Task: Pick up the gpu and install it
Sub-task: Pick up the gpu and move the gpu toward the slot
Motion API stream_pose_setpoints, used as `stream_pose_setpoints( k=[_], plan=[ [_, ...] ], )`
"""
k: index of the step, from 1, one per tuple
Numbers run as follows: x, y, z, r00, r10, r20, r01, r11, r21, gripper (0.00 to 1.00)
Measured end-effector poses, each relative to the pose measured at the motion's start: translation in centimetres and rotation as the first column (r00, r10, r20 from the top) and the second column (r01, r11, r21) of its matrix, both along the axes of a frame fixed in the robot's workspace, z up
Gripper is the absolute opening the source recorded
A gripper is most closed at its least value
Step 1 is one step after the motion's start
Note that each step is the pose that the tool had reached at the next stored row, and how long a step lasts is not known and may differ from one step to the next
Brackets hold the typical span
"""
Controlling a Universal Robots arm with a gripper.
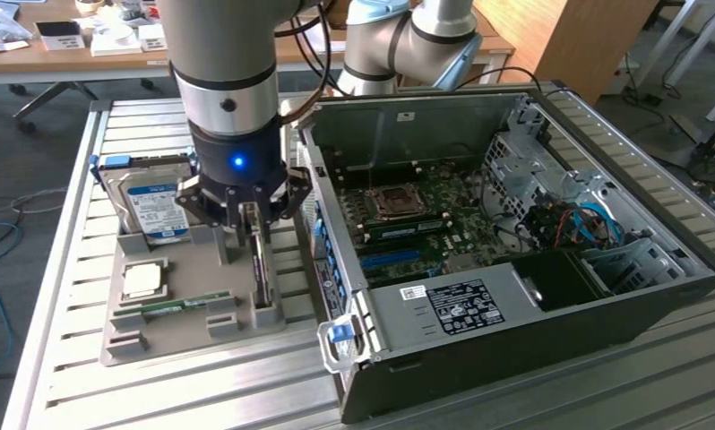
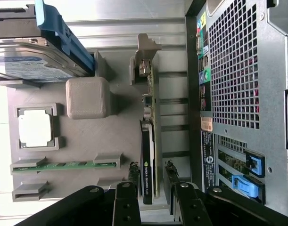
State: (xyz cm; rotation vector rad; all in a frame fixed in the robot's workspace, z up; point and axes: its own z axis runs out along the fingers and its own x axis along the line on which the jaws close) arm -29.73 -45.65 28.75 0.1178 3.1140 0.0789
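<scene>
while jaws stand apart, black gripper (image 2: 151, 165) straddles thin dark gpu card (image 2: 147, 141)
grey plastic tray (image 2: 87, 141) holds it edge-up, leaving both faces free for gripping.

Hard drive (image 1: 154, 210), CPU (image 1: 142, 280), memory stick (image 1: 172, 306) in grey tray (image 1: 178, 342).

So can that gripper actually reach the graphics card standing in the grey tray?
Probably yes: the gripper sits right over the gpu, open jaws either side of it, nothing between. The hard drive and computer case stand clear.
</scene>
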Motion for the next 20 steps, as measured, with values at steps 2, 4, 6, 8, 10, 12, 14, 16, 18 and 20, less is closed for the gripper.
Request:
stream_pose_setpoints(
  k=[2,4,6,8,10,12,14,16,18,20],
  plan=[
    [0.0,0.00,-0.20,1.0000,0.000,-0.0003,0.000,1.0000,-0.0002,0.36],
    [0.0,0.00,-0.41,1.0000,0.000,-0.0003,0.000,1.0000,-0.0003,0.36],
    [0.0,0.00,-0.57,1.0000,0.000,-0.0004,0.000,1.0000,-0.0004,0.36],
    [0.0,0.00,-0.84,1.0000,0.000,-0.0004,0.000,1.0000,-0.0003,0.36],
    [0.0,0.00,-1.11,1.0000,0.000,-0.0003,0.000,1.0000,-0.0003,0.36],
    [0.0,0.00,-1.35,1.0000,0.000,-0.0003,0.000,1.0000,-0.0003,0.36],
    [0.0,0.00,-1.52,1.0000,0.000,-0.0003,0.000,1.0000,-0.0002,0.36],
    [0.0,0.00,-1.68,1.0000,0.000,-0.0004,0.000,1.0000,-0.0003,0.36],
    [0.0,0.00,-1.87,1.0000,0.000,-0.0004,0.000,1.0000,-0.0003,0.36],
    [0.0,0.00,-2.03,1.0000,0.000,-0.0004,0.000,1.0000,-0.0003,0.36]
  ],
)
